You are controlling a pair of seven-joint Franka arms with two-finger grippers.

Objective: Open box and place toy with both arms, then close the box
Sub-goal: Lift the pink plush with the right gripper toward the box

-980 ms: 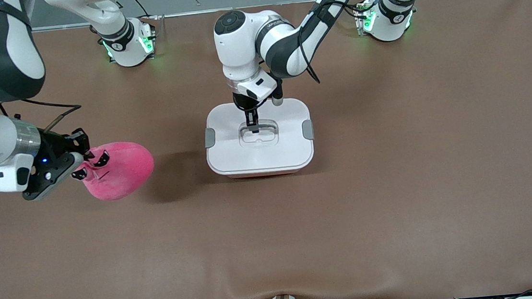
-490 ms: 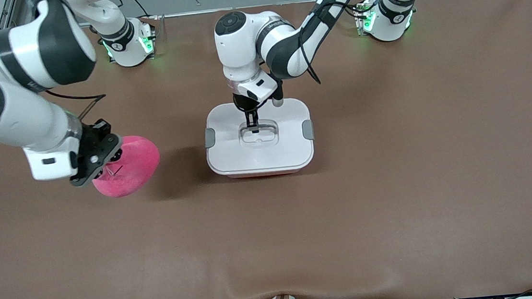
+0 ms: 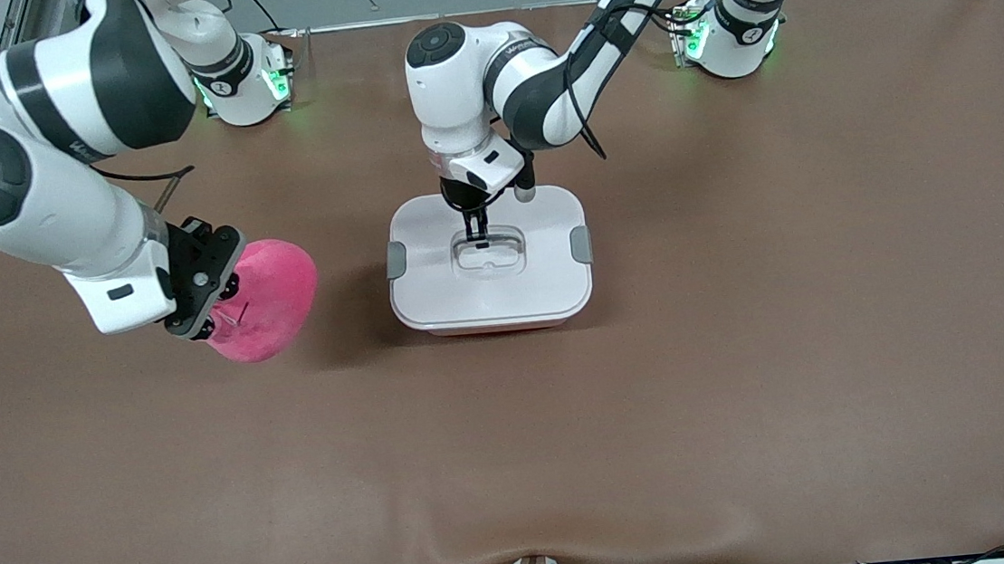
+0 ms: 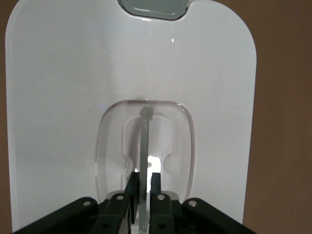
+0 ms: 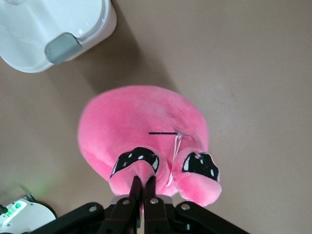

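The box [image 3: 428,270] sits mid-table with its white lid on and grey clips at both ends. My left gripper [image 3: 477,235] is down in the lid's recess, closing around the clear centre handle [image 4: 145,141]; in the left wrist view my left gripper's fingers stand either side of that thin handle. The hot-pink toy [image 3: 272,298] hangs above the table beside the box, toward the right arm's end. My right gripper [image 3: 215,309] is shut on a fold of the toy. In the right wrist view my right gripper [image 5: 143,184] grips the toy [image 5: 141,122] by its dark-eyed part.
The brown table [image 3: 744,343] stretches around the box. Both arm bases [image 3: 243,77] stand along the table's edge farthest from the front camera. The box's clip end [image 5: 63,48] shows close to the toy in the right wrist view.
My right arm has carried the toy toward the box, swinging its wrist round. My left gripper has stayed at the lid's handle.
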